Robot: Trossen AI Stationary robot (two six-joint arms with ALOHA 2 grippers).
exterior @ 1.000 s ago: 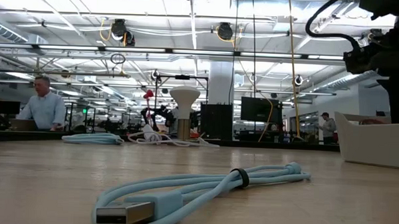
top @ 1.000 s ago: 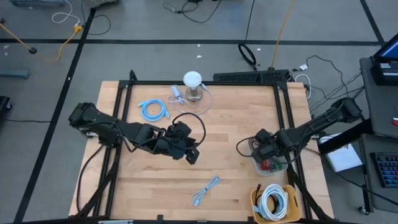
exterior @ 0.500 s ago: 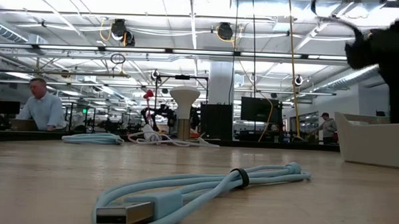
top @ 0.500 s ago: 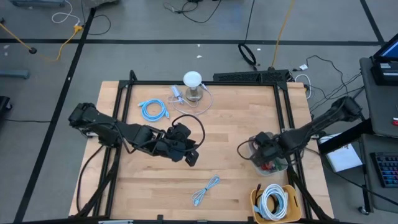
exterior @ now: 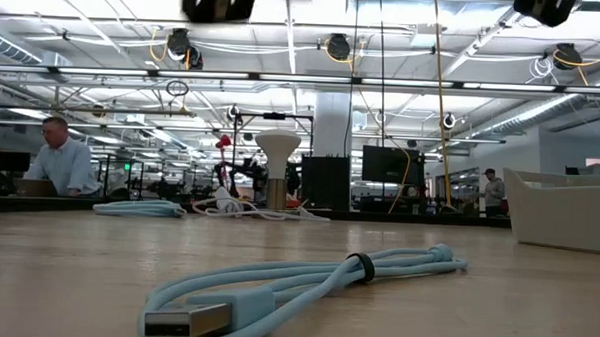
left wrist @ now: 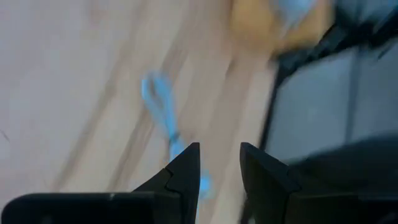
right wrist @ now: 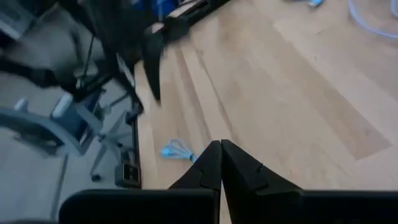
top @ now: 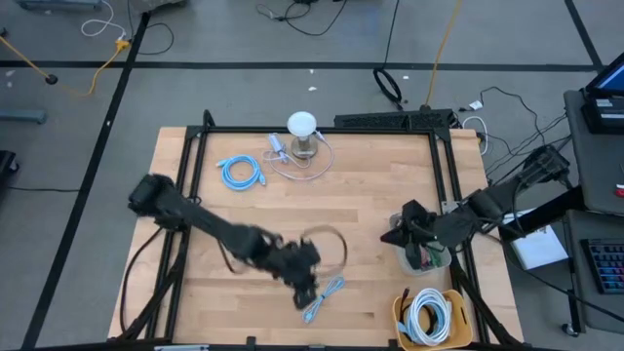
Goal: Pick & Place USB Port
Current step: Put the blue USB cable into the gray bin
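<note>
High view: left gripper (top: 304, 290) (fingers parted) is held over the blue cable (top: 323, 297); right gripper (top: 398, 232), fingers pressed together, is near the clear cup (top: 427, 259). No writing is legible.

Your wooden worktop (top: 361, 210) carries a coiled blue cable (top: 240, 173) at upper left, a white lamp (top: 303, 132) at top centre, a bundled light-blue USB cable (top: 324, 297) at lower centre, and a yellow bin (top: 402, 320) at lower right.
</note>
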